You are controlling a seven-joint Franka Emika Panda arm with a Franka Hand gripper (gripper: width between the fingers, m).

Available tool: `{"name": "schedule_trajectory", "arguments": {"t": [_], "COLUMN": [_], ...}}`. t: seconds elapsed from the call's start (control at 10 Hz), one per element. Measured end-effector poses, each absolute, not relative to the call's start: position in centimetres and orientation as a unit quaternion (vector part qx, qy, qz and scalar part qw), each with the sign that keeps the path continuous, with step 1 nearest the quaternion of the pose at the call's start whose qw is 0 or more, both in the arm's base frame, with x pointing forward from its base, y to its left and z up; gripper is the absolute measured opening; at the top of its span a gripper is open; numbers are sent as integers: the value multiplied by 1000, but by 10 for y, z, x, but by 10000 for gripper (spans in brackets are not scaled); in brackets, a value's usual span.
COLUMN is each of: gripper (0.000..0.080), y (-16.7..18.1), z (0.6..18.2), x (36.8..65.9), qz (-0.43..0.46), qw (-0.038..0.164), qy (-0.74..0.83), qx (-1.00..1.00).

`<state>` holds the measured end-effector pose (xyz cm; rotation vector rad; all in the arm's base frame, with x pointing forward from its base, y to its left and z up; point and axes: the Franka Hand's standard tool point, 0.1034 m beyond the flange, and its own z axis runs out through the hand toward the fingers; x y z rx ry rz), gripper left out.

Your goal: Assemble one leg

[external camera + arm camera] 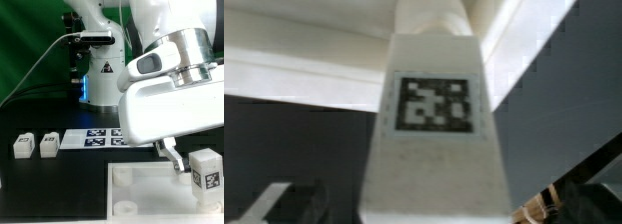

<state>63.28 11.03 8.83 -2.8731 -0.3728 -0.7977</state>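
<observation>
White plastic leg [206, 170] is standing upright on the base [130, 190] near its corner at the exterior view's right, probably for seating. The gripper [172, 157] is hanging just beside it, jaws apart, holding nothing.

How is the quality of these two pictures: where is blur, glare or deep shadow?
Exterior view: background dark, the arm's near white housing bright and soft, the two small blocks reasonably sharp. Wrist view: the leg fills the frame, its tag blurred from closeness.
</observation>
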Motion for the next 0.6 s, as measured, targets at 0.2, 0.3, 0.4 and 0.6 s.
{"name": "schedule_trajectory", "arguments": {"t": [0.2, 0.3, 0.4, 0.6], "gripper": [649, 649, 649, 649], "y": [116, 119, 124, 122], "z": [87, 85, 84, 88], "x": [629, 627, 623, 625], "qz": [-238, -214, -145, -20], "qw": [76, 85, 99, 112], "qy": [-131, -121, -109, -103], "qx": [-959, -966, -978, -988]}}
